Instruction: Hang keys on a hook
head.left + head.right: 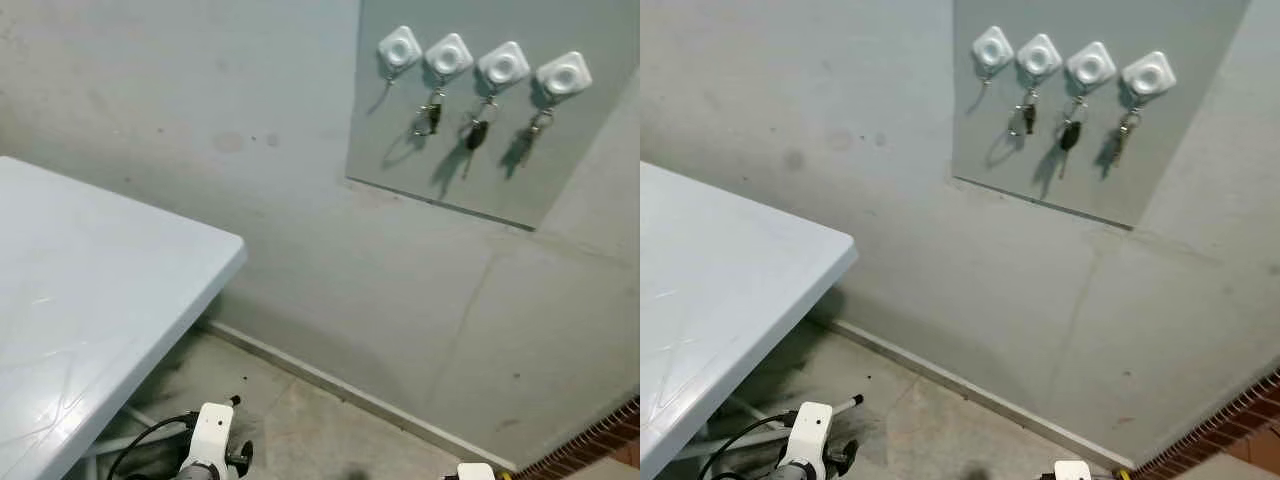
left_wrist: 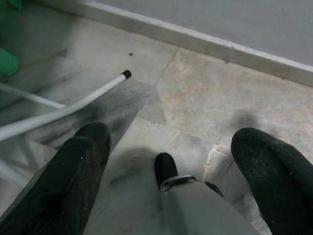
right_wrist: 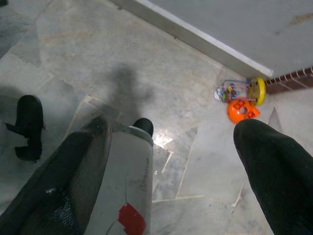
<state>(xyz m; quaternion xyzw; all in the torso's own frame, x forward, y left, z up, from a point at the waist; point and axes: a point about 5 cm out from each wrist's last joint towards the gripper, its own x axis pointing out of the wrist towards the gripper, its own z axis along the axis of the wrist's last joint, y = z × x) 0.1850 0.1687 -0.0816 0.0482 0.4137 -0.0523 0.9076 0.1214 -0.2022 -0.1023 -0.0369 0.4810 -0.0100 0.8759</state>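
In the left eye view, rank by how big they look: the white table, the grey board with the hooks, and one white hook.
1. White table, though it sits nearest the camera.
2. Grey board.
3. White hook, smallest.

wall: pale grey plaster wall [image 1: 250, 130], stained, white skirting [image 1: 330, 385] along its foot
floor: marbled stone tiles [image 2: 205, 98]
furniture: white folding table [image 1: 90, 300] at 9 o'clock
corner: brick edging [image 1: 600, 445] at 5 o'clock

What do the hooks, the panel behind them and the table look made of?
Hooks: glossy white plastic by the moulded, rounded shape. Panel: smooth matte grey sheet, perhaps painted metal or board; unclear. Table: white plastic top, with soft sheen and rounded edge.
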